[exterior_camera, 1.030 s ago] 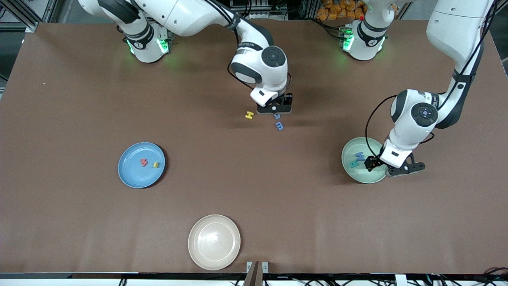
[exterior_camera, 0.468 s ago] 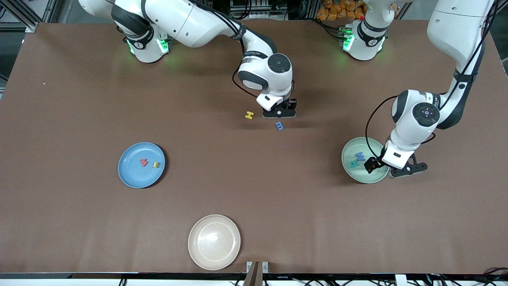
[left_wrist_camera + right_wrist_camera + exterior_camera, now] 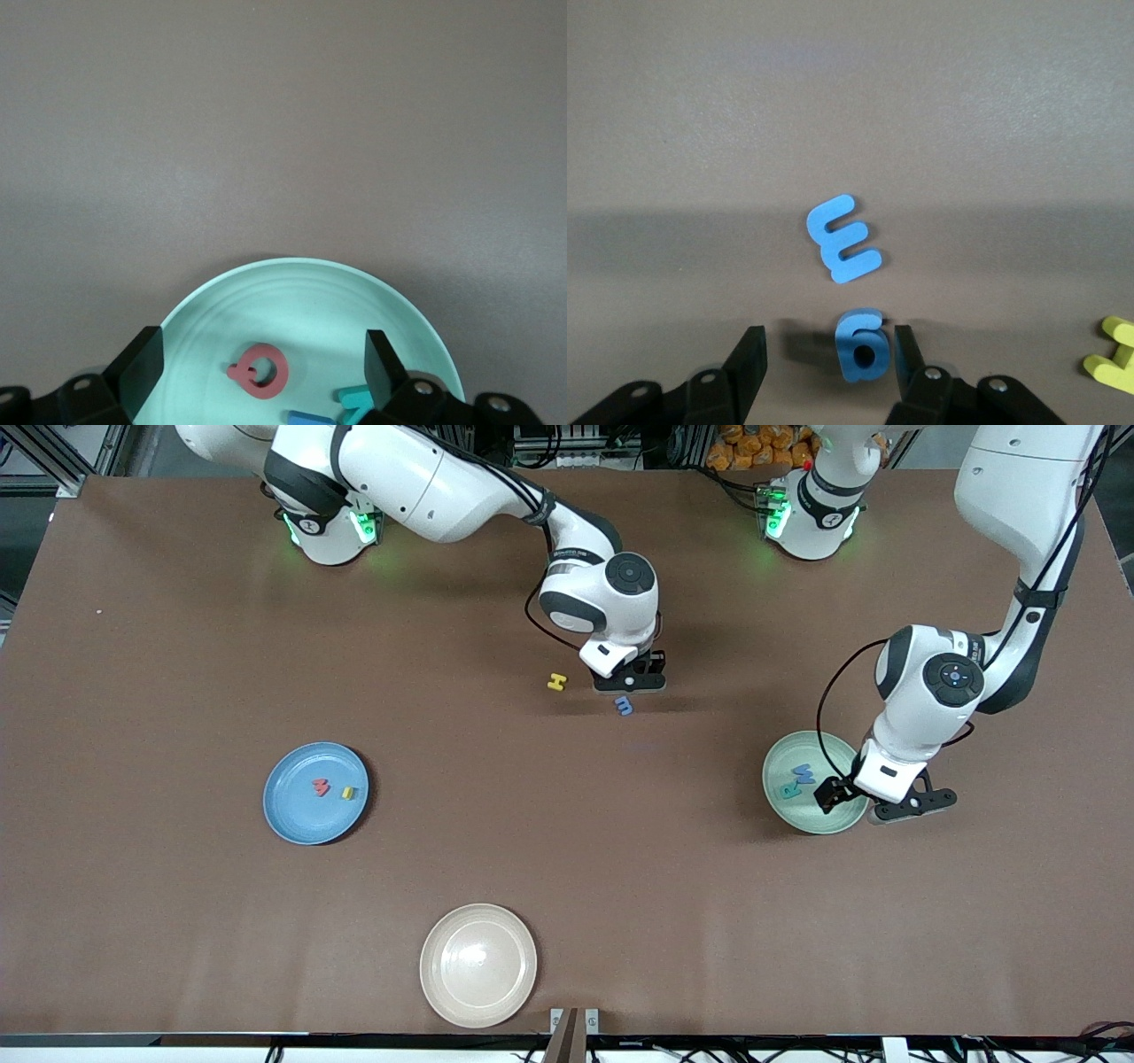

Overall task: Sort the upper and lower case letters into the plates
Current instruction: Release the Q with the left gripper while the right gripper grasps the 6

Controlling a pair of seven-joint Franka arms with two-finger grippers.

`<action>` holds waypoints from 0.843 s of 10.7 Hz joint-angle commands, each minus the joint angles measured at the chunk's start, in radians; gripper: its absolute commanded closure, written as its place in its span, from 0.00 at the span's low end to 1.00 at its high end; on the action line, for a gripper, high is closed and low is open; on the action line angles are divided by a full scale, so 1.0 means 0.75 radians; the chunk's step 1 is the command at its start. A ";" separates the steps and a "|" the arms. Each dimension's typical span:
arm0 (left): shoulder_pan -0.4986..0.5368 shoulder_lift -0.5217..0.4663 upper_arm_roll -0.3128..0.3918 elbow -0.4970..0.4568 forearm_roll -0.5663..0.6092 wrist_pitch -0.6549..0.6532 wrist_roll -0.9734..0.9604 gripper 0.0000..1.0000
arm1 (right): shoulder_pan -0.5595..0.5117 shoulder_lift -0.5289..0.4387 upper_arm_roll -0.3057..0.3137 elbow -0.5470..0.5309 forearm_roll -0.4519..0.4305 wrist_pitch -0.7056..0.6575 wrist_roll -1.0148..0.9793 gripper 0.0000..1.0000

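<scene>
My right gripper [image 3: 828, 341] is low over the table's middle with its jaws open around the blue g [image 3: 862, 345]. One finger is close against the g and the other stands apart. The blue m [image 3: 625, 706] and yellow H [image 3: 556, 682] lie beside my right gripper [image 3: 629, 682]. My left gripper [image 3: 875, 799] hangs open over the mint plate [image 3: 802, 815]. The red Q [image 3: 260, 372] lies flat in the plate between the fingers, next to the teal R [image 3: 788, 789] and blue M [image 3: 803, 773]. The blue plate [image 3: 292, 815] holds the red w [image 3: 321, 786] and yellow u [image 3: 349, 792].
A cream-white plate [image 3: 478, 965] with nothing in it sits near the table's front edge. Bare brown tabletop lies between the plates and the letters.
The right gripper has shifted over the blue g toward the left arm's end, and its jaws have narrowed around it. The left gripper has opened wider and drifted a little.
</scene>
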 commanded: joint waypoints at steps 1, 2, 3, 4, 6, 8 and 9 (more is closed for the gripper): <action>-0.008 -0.017 -0.007 0.003 -0.036 0.006 -0.013 0.00 | 0.027 0.043 -0.004 0.050 -0.074 -0.020 0.033 0.39; -0.012 -0.021 -0.015 0.005 -0.036 0.006 -0.013 0.00 | 0.027 0.043 -0.004 0.050 -0.080 -0.022 0.031 0.41; -0.010 -0.021 -0.033 0.005 -0.036 0.004 -0.019 0.00 | 0.025 0.043 -0.004 0.048 -0.080 -0.022 0.029 0.42; -0.010 -0.019 -0.031 0.005 -0.036 0.004 -0.027 0.00 | 0.025 0.043 -0.004 0.048 -0.082 -0.022 0.029 0.43; -0.006 -0.027 -0.033 0.003 -0.036 -0.008 -0.027 0.00 | 0.025 0.043 -0.013 0.046 -0.096 -0.022 0.027 0.66; -0.012 -0.062 -0.043 0.018 -0.034 -0.120 -0.021 0.00 | 0.017 0.035 -0.013 0.038 -0.099 -0.044 0.031 1.00; -0.012 -0.058 -0.050 0.040 -0.018 -0.169 -0.013 0.00 | 0.003 0.016 -0.011 0.038 -0.099 -0.083 0.027 1.00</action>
